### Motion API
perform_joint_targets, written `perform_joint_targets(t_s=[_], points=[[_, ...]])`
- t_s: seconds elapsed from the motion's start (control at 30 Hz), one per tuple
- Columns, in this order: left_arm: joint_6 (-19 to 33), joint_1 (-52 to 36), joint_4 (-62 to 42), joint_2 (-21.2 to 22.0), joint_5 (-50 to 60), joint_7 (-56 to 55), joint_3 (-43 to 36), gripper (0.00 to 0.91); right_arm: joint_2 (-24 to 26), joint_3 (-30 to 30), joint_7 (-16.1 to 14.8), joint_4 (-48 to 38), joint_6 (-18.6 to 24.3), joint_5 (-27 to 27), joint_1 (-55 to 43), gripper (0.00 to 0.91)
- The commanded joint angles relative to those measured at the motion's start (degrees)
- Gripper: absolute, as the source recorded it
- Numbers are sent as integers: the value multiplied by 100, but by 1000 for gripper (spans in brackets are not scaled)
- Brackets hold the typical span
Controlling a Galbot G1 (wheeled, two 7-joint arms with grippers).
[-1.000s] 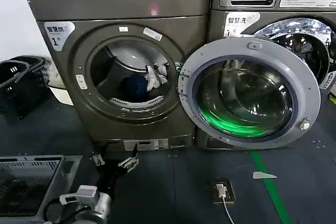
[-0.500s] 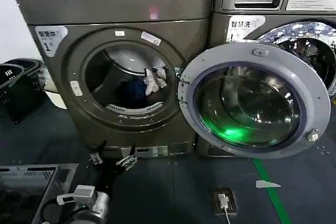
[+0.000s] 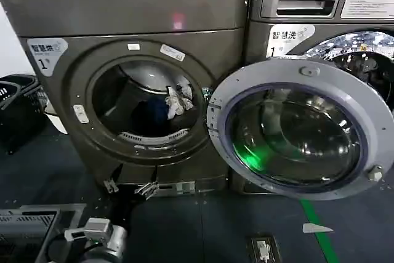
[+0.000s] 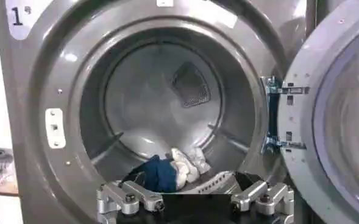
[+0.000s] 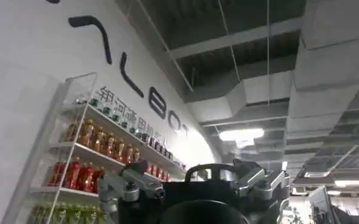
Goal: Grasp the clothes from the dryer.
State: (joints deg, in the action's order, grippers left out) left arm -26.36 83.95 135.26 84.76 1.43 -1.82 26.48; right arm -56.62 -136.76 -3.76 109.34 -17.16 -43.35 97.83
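The dryer [image 3: 135, 10] stands at the left with its porthole open and its round door [image 3: 301, 130] swung out to the right. The clothes [image 3: 165, 106] lie low in the drum, a navy garment [image 4: 158, 173] beside a white-grey one [image 4: 188, 164]. My left gripper [image 3: 129, 187] hangs open, low in front of the dryer's base and below the porthole, holding nothing. Seen from its wrist, the left gripper [image 4: 195, 206] faces into the drum, well short of the clothes. My right gripper [image 5: 197, 185] is open and empty, pointing up toward the ceiling.
A silver LG machine [image 3: 320, 4] stands at the right, partly behind the open door. Black baskets [image 3: 15, 103] sit on the floor at far left and a grey crate [image 3: 24, 226] at lower left. A floor socket [image 3: 263, 247] and green line [image 3: 317, 229] lie lower right.
The head view has moved closer to the dryer, which now looms larger. The left gripper has advanced to the dryer's base, still open.
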Motion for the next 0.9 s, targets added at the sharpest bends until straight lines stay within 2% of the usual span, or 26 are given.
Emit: perform_joint_targets(t_s=[0.03,0.9], points=[[-6,-31,-33,-14,-8,8,-4,907,-6,-3,-6,-6,8,2,-1,907],[-47,-44,-3,-45,-53,18,7,907,-37,30,-44,37,27,31,-19,907]])
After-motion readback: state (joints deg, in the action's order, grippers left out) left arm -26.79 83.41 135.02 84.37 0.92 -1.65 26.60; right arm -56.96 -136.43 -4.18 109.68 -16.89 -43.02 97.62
